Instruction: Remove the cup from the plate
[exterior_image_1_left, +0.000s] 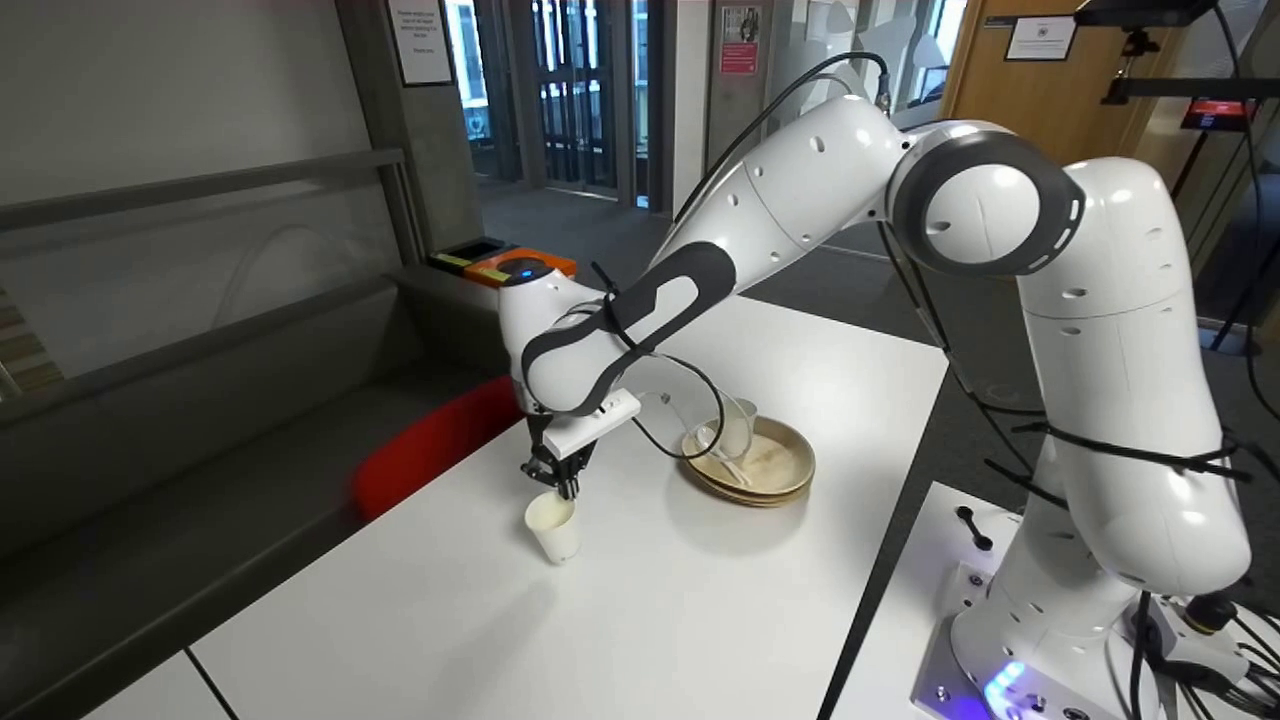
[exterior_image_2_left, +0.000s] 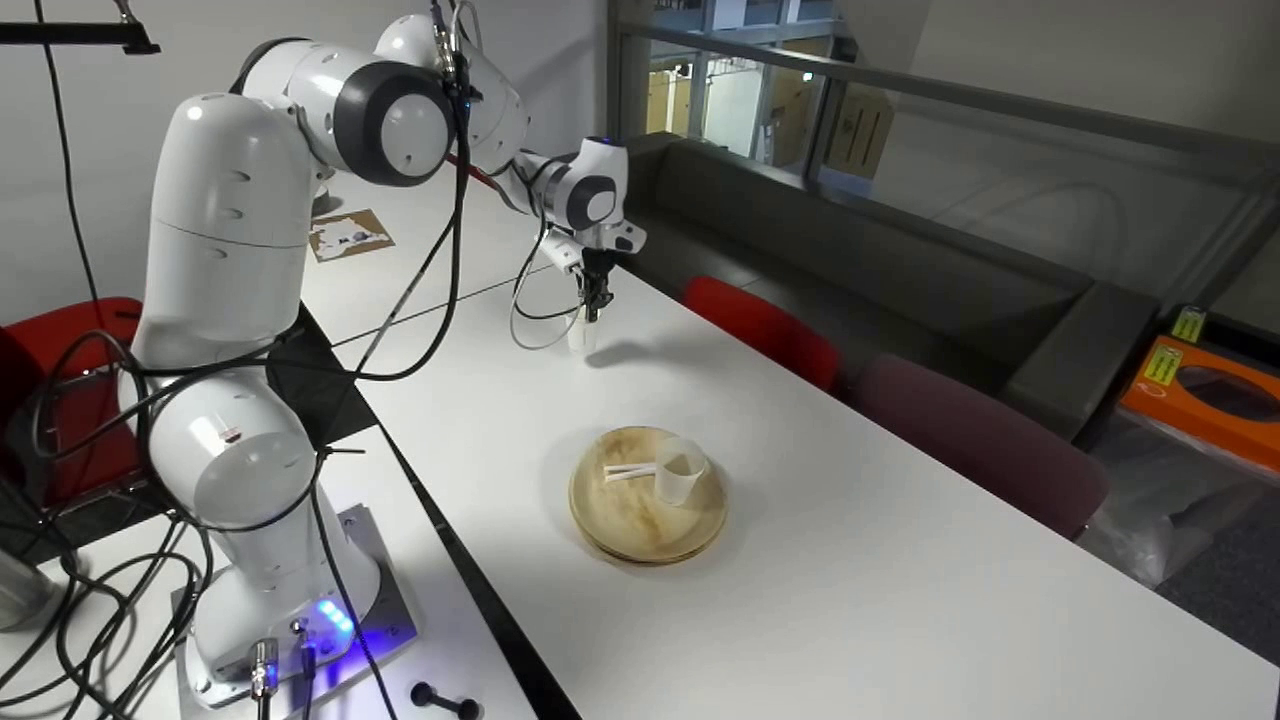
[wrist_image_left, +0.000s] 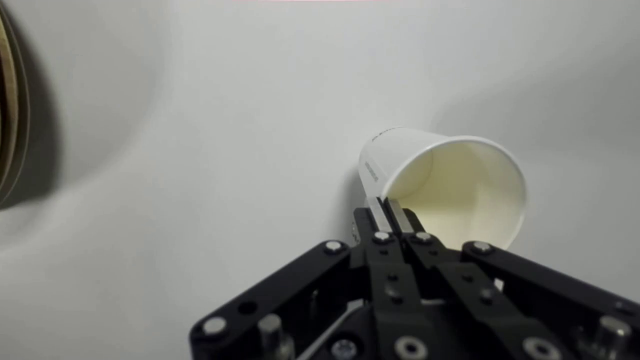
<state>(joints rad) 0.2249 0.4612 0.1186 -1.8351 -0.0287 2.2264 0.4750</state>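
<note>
Both exterior views catch a translucent cup (exterior_image_2_left: 679, 471) on the plate (exterior_image_2_left: 625, 522), and the wrist view nails it: claw (wrist_image_left: 385, 201) pinching the white cup (wrist_image_left: 445, 184) by its rim!

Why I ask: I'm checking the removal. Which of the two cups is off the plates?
The cup whose rim the tool pinches; the other cup sits on the top plate.
</note>
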